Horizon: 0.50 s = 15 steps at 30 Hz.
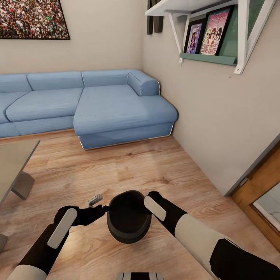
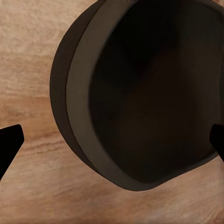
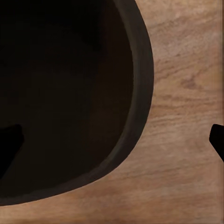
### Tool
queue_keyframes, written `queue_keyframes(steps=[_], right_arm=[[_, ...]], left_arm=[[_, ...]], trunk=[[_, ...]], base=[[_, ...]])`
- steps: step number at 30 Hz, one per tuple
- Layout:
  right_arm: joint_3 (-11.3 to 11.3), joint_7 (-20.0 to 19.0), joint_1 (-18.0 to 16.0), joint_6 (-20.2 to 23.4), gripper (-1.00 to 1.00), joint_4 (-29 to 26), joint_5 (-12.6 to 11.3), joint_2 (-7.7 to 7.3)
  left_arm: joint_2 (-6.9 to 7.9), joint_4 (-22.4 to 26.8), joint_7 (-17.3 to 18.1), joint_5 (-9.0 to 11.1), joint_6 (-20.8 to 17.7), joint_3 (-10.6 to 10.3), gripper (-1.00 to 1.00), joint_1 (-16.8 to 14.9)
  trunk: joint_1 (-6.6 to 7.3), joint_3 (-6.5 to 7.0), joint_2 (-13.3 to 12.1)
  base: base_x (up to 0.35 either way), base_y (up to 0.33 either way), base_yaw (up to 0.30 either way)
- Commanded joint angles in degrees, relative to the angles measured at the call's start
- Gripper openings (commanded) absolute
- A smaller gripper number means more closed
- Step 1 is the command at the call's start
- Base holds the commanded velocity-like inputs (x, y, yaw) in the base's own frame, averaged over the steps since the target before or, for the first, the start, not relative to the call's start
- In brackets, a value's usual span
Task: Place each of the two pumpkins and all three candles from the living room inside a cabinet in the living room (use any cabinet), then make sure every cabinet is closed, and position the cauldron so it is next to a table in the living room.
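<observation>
Black cauldron (image 1: 129, 221) held above wooden floor (image 1: 155, 171), flanked by both arms at rim. Left jaws (image 1: 104, 209) seen at rim's left edge, right jaws (image 1: 149, 197) at its right; grip state cannot be told for either. Small grey object (image 1: 93, 200) lying on floor just beyond left jaws. Coffee table (image 1: 13, 165) seen at left edge. Blue corner sofa (image 1: 97, 105) placed farther back against wall.

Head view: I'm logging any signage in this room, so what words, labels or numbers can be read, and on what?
None can be read.
Two framed posters on the wall shelf: any lettering too small and blurred.
Crowd picture over the sofa: no text visible.
</observation>
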State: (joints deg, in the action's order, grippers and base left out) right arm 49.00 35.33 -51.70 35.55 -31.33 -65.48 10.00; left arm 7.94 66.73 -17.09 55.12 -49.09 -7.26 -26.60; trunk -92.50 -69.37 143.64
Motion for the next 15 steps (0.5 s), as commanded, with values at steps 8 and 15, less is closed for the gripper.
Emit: queue_keyframes(steps=[8, 15], right_arm=[[0.26, 0.30, -0.07, -0.63, 1.00, 0.13, -0.23, 0.00], [0.31, 0.27, -0.07, -2.57, 1.00, 0.13, -0.18, 0.00]], left_arm=[[0.06, 0.07, -0.57, 0.60, -0.04, -0.12, 1.00, -0.03], [-0.02, 0.07, -0.57, 0.62, 0.80, -0.25, 1.00, -0.03]], trunk=[[-0.01, -0.27, 0.04], [-0.20, -1.82, 0.13]], base=[[0.000, 0.000, 0.000], [0.000, 0.000, 0.000]])
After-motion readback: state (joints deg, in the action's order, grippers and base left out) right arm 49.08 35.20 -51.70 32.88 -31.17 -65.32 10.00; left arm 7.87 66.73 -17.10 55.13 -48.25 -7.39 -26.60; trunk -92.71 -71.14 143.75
